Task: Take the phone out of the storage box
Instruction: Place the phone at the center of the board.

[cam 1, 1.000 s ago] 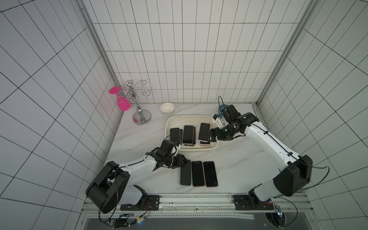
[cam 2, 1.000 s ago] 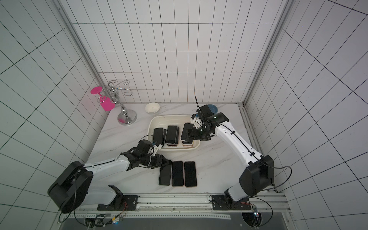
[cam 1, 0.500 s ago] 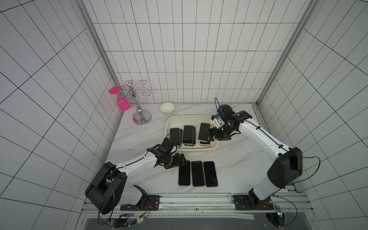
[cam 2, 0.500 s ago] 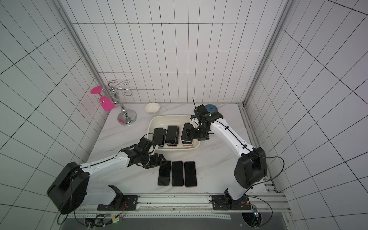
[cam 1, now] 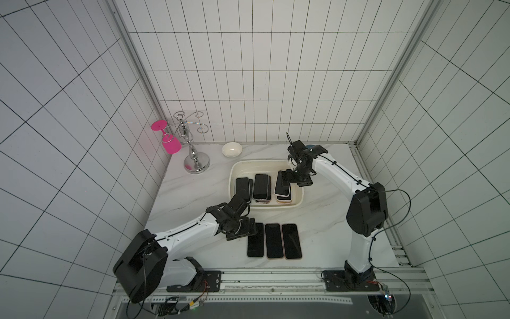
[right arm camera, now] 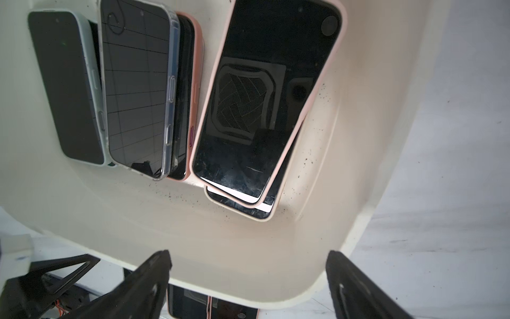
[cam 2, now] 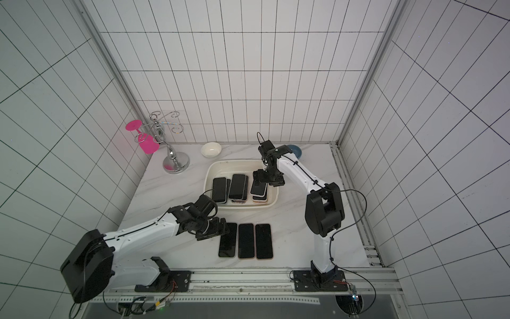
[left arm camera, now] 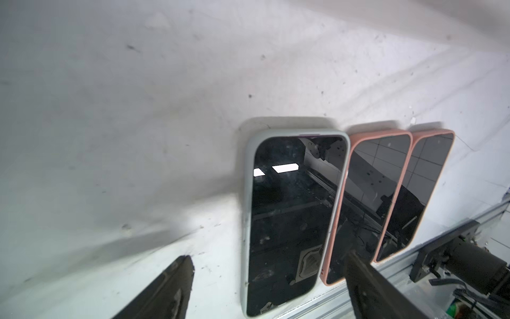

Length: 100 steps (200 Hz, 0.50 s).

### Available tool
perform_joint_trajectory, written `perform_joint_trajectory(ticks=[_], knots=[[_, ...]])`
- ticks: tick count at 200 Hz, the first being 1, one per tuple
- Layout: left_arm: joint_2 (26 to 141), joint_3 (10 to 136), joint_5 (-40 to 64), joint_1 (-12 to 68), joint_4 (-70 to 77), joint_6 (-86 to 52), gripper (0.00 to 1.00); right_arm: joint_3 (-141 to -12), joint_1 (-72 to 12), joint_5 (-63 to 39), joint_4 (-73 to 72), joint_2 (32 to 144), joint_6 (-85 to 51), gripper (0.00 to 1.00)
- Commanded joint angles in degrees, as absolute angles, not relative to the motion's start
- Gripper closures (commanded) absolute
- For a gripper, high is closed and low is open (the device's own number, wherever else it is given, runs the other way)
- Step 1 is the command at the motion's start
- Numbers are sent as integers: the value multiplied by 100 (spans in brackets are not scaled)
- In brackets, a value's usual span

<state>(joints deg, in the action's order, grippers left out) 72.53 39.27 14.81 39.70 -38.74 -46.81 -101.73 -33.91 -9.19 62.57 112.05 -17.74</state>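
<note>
- The right gripper (cam 1: 287, 180) hangs released and empty over the storage box (cam 1: 276, 207). The pink-cased phone (right arm camera: 265, 96) lies directly below it, on top of a stack at the box end nearest this gripper.
- The step in hand is judged to be picking that top phone. It sits skewed on the phone under it, so the gripper should turn to match its long edges and close across the narrow width.
- The box wall stands close beside the stack. Come straight down and keep the outer finger between case and wall, so the lower phone is not dragged along.
- The left gripper (cam 1: 249, 228) is also released and holds nothing. The grey-cased phone (left arm camera: 289, 207) lies flat on the tabletop (left arm camera: 110, 110) between its spread fingers, outside the box. It should rise straight up to avoid nudging it.
- Only the right wrist view shows the skew of the stack, dark specks on the box floor and a clear-cased phone (right arm camera: 135, 88) farther from the gripper.
- Only the left wrist view shows that 2 pink-cased neighbours (left arm camera: 372, 193) lie edge to edge beyond the grey one.
- Both top views alone show the 2 arms well apart.
</note>
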Motion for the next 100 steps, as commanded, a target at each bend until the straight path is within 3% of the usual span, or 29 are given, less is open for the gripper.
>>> perform_joint_trajectory(ticks=[1, 100], knots=[[6926, 4301, 1149, 3987, -4187, -4872, 11, -10728, -3536, -414, 6547, 11546, -1921, 8], [6472, 5636, 634, 3950, -5011, -4497, 10, -12125, -3961, 1133, 6697, 13010, -2814, 6]])
